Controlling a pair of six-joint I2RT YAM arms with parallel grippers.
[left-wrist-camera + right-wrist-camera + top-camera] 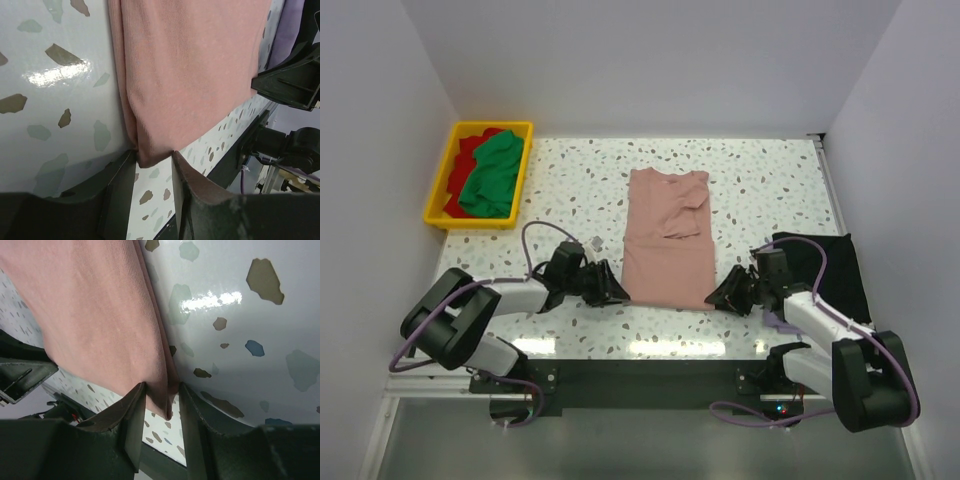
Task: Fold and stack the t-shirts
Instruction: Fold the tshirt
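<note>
The dusty-pink t-shirt (pixel 667 240) lies flat mid-table, folded into a rectangle. My left gripper (pixel 616 290) sits at its near left corner and my right gripper (pixel 720 297) at its near right corner. In the left wrist view the jaws (pixel 152 160) are closing in on that pink corner (pixel 190 75). In the right wrist view the jaws (pixel 162 400) are closing on the bunched pink edge (pixel 100 315). A green shirt (pixel 495 175) and a red shirt (pixel 470 150) lie in the bin. A black shirt (pixel 825 265) lies on a lavender one (pixel 780 322) at the right.
The yellow bin (pixel 445 180) stands at the far left of the speckled table (pixel 770 190). White walls close in the left, back and right. The black and lavender shirts lie close beside my right arm.
</note>
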